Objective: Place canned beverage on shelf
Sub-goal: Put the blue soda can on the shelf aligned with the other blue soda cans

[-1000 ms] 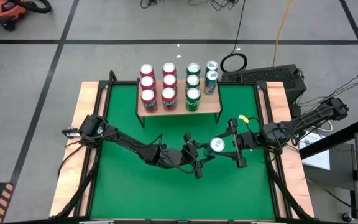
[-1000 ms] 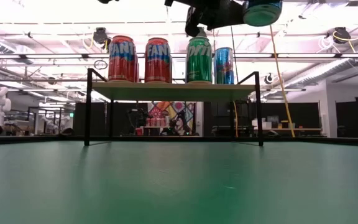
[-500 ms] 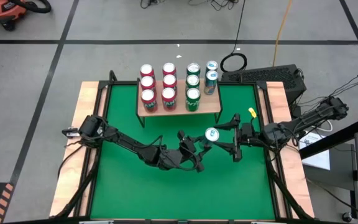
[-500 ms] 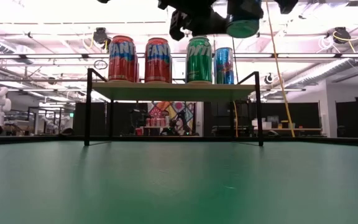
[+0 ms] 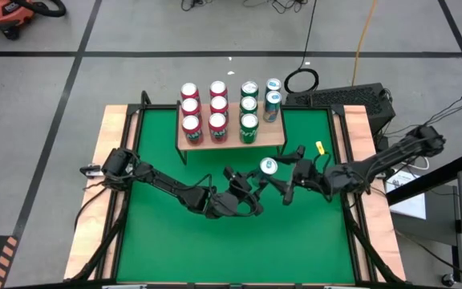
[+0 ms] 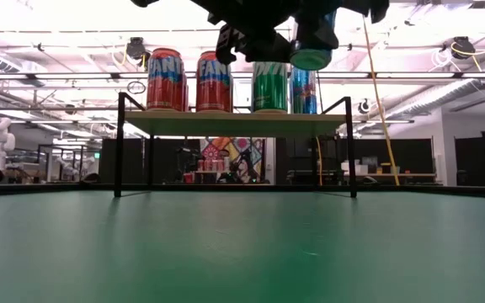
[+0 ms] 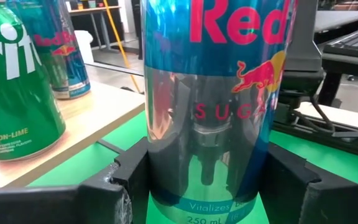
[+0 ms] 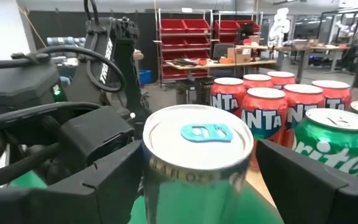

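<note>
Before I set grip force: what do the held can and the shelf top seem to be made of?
Held can: likely thin aluminium, glossy; its mirror-like silver-blue wall reflects the surroundings, and it has a metal pull-tab lid. Shelf top: pale wood or wood-look board, matte, on thin black legs, apparently metal.

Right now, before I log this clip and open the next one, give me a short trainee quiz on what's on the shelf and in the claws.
1. How many green cans stand on the shelf? A two, B three, C five.
2. True or false: the blue can in the left claw rests on the table.
3. Fill in: most cans on the shelf are ___.

Key: 1 B. 2 false, it hangs in the air. 3 red.
</note>
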Available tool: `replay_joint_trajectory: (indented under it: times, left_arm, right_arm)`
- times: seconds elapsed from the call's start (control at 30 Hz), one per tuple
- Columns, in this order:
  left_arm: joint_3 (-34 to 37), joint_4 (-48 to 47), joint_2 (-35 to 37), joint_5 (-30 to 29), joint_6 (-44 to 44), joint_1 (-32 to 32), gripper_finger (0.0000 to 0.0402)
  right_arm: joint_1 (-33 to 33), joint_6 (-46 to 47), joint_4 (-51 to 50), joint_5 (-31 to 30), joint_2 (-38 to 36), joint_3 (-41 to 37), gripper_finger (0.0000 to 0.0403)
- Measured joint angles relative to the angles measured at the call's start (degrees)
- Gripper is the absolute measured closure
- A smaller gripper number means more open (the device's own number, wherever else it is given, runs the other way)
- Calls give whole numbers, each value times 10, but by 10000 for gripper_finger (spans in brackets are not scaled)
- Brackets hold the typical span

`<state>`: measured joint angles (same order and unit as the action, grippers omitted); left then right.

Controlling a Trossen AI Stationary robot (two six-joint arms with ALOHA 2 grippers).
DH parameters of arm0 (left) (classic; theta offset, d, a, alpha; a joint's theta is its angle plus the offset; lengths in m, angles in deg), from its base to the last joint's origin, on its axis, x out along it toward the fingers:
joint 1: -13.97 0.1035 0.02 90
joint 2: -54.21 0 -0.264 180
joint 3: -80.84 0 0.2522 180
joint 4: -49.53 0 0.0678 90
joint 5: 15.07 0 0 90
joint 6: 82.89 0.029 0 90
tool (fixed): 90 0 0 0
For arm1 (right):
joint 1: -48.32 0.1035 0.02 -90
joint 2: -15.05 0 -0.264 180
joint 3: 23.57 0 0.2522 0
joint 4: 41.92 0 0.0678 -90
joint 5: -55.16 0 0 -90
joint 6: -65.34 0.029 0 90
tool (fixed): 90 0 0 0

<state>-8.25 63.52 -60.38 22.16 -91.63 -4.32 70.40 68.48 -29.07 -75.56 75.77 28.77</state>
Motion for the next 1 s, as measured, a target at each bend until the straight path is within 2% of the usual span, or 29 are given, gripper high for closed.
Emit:
replay_joint_trajectory:
  times: [0.23,0.63,0.83,1.0]
  left_arm:
    - [0,0,0,1,0,0,185]
    - [0,-1,0,1,2,0,179]
    - [-1,-3,0,8,1,-2,107]
    - [-1,1,0,3,5,-17,48]
  right_arm:
    - [-13,-14,0,-1,28,22,109]
    - [-15,-13,0,3,30,22,173]
    - [-14,-28,-5,8,23,22,166]
    - [-15,-54,-49,4,-14,22,171]
